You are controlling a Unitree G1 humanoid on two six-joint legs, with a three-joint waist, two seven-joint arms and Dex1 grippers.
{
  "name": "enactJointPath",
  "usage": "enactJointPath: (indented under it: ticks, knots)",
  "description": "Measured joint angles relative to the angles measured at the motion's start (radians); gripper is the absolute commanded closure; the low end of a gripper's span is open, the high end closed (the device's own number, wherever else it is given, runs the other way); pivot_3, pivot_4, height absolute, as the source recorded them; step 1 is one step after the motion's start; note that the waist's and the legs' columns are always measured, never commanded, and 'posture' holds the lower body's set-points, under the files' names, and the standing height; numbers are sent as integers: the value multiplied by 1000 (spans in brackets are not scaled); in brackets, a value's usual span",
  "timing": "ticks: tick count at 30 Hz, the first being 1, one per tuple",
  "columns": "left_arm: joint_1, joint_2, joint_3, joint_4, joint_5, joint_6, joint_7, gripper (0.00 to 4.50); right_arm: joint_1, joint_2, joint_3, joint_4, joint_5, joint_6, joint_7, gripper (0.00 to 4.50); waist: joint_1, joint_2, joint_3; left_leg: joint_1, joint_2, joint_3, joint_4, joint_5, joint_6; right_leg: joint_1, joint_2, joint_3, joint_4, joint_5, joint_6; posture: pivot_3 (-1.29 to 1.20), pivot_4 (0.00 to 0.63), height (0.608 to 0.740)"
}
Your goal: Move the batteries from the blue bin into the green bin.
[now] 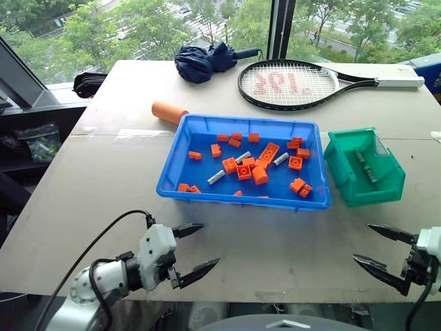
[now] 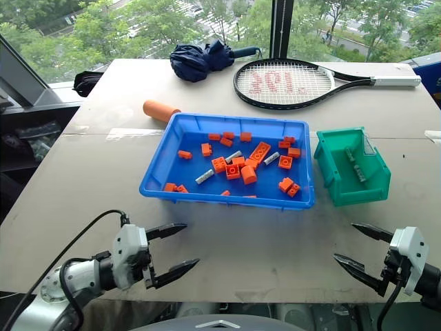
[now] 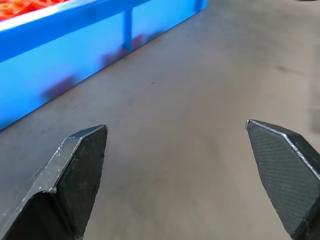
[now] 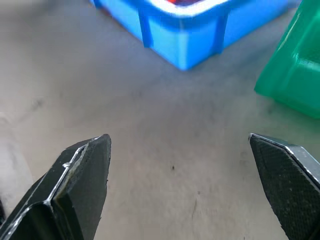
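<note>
The table [image 1: 103, 179] is filling most of the frame. The blue bin [image 1: 180, 157] is sitting at centre, holding orange bricks [image 1: 260, 175] and three batteries [image 1: 216, 177]. The green bin [image 1: 346, 176] is standing just right of it — two batteries lying inside. Lower left, the left gripper [image 1: 195, 249] is hovering with jaws spread, empty; lower right, the right gripper [image 1: 375, 247] is doing likewise — nothing held.

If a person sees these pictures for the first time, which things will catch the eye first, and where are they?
The bright blue bin in the middle of the table, holding orange bricks and a few silver batteries, stands out first. Directly to its right sits the green bin, with batteries inside. Behind them lie a tennis racket and a folded dark umbrella.
</note>
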Motion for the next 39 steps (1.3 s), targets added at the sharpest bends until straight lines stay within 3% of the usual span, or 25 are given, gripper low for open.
enactJointPath:
  ticks: [4, 8, 14, 18, 20, 26, 29, 36, 39]
  knots:
    - [-68, 113, 111, -60, -178, 111, -52, 0, -53, -65, -34, -116, 149, 143, -28, 75, 1, 0, 0, 0, 0, -1, 0, 0, 0, 0, -1, -1, 0, -1, -1, 0, 150, 740]
    - [-229, 193, 153, -66, -277, 200, -66, 0, -202, -132, -11, -196, 232, 280, -115, 75, 0, 0, 0, 1, -1, 0, 1, 0, 0, 1, 2, -1, 0, 1, 1, 0, 150, 740]
    - [-467, 292, 162, 41, -301, 262, -118, 0, -615, -192, 228, -203, 124, 401, -262, 75, -14, 0, 1, 0, -1, -1, 0, 0, 0, -1, 3, -2, 2, 1, 2, 0, 150, 740]
    - [-560, 345, 167, 149, -267, 264, -184, 0, -935, -180, 480, -50, -89, 407, -270, 75, -25, -1, 2, -3, -2, -1, 0, 0, 0, -3, 3, -2, 1, 1, 2, 0, 150, 740]
    - [-590, 363, 169, 211, -239, 256, -227, 0, -1104, -114, 602, 88, -173, 380, -209, 75, -31, -2, 3, -3, -1, -1, 0, 0, 0, -4, 3, -2, 1, 1, 2, 0, 150, 740]
    - [-650, 390, 174, 251, -216, 252, -277, 0, -1388, 11, 846, 499, -392, 255, -25, 75, -25, -3, 3, -7, -1, 0, -1, 0, -1, -9, 2, -2, 1, 1, 2, 0, 150, 740]
    - [-669, 402, 182, 243, -216, 270, -278, 0, -1495, 123, 896, 757, -478, 198, 15, 75, -31, -3, 4, -7, -1, 1, -1, 1, -1, -9, 2, -1, 2, 1, 2, 0, 150, 740]
    - [-668, 414, 242, 217, -226, 310, -277, 0, -1634, 236, 923, 1087, -596, 132, 73, 75, -33, -3, 4, -7, -1, 1, -3, 3, -6, -11, 2, 0, 3, 1, 2, 0, 150, 740]
    - [-674, 414, 248, 201, -235, 321, -271, 0, -1673, 263, 923, 1167, -634, 119, 104, 982, -32, -3, 4, -7, -1, 1, -3, 3, -6, -11, 2, -1, 3, 1, 2, 0, 150, 740]
